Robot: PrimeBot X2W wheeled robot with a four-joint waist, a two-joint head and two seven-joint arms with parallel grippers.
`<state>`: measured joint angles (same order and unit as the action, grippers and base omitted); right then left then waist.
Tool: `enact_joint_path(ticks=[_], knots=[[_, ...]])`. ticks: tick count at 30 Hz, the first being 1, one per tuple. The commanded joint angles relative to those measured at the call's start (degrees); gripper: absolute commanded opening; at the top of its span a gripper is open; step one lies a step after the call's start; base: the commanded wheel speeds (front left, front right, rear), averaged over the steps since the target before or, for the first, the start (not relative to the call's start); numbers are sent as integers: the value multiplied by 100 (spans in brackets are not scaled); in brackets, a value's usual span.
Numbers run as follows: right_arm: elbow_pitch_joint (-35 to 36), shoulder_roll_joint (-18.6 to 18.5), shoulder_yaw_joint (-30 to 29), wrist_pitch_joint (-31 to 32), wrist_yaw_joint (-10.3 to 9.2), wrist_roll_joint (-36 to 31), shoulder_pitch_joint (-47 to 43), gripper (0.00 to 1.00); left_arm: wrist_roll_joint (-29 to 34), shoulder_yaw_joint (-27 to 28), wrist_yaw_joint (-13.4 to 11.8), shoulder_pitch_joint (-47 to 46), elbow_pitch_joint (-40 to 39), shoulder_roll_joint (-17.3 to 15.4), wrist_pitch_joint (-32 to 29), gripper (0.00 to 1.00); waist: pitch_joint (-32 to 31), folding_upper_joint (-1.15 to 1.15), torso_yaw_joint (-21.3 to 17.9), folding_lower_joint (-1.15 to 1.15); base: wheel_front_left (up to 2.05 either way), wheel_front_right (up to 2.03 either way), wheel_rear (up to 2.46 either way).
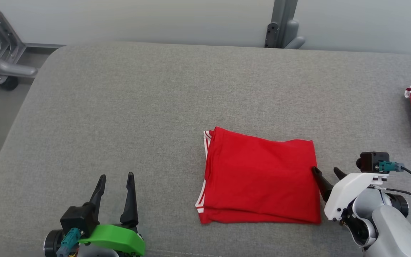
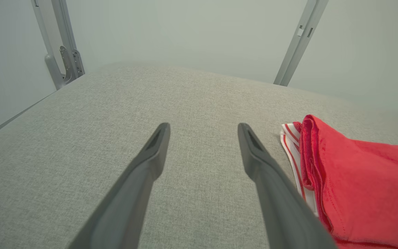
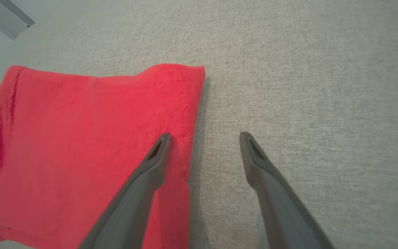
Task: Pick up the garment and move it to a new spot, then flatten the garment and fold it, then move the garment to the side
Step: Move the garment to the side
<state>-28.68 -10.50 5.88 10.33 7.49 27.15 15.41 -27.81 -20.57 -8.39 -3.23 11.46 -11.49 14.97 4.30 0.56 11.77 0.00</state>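
Garment [image 1: 259, 178] folded, lying near and right of centre on the worktop [image 1: 148, 107].
We judge it light and limp; we'd pinch its right edge, where the right end effector [image 1: 325, 169] sits spread; left end effector [image 1: 116, 175] spread too.

Red garment [image 1: 259, 178] folded into a flat rectangle (white-striped trim along its left edge), lying on grey cushion [image 1: 120, 117], right of centre.

A wide grey fabric surface [image 1: 120, 107] lies under even light. Behind it rises a pale wall [image 1: 155, 18] with a grey metal post [image 1: 280, 21]; a wheeled metal frame [image 1: 13, 67] stands at left.
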Motion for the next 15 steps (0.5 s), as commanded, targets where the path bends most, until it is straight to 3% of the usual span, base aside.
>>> enact_joint_path(ticks=[1,13,14,15], knots=[[-88,-56,108,86,-1,157,89,100,69,33,21,-76,14,32,23,100,172,-56,184,0,0,0,0],[-286,-354,732,532,-1,1351,233,100,186,205,135,-133,83,165,23,100,291,-56,262,0,0,0,0],[-302,-371,784,528,-1,1391,252,87,206,219,142,-141,89,174,23,100,299,-56,256,0,0,0,0],[-308,-379,837,505,-1,1442,276,42,224,233,158,-148,92,185,23,100,307,-56,248,0,0,0,0]])
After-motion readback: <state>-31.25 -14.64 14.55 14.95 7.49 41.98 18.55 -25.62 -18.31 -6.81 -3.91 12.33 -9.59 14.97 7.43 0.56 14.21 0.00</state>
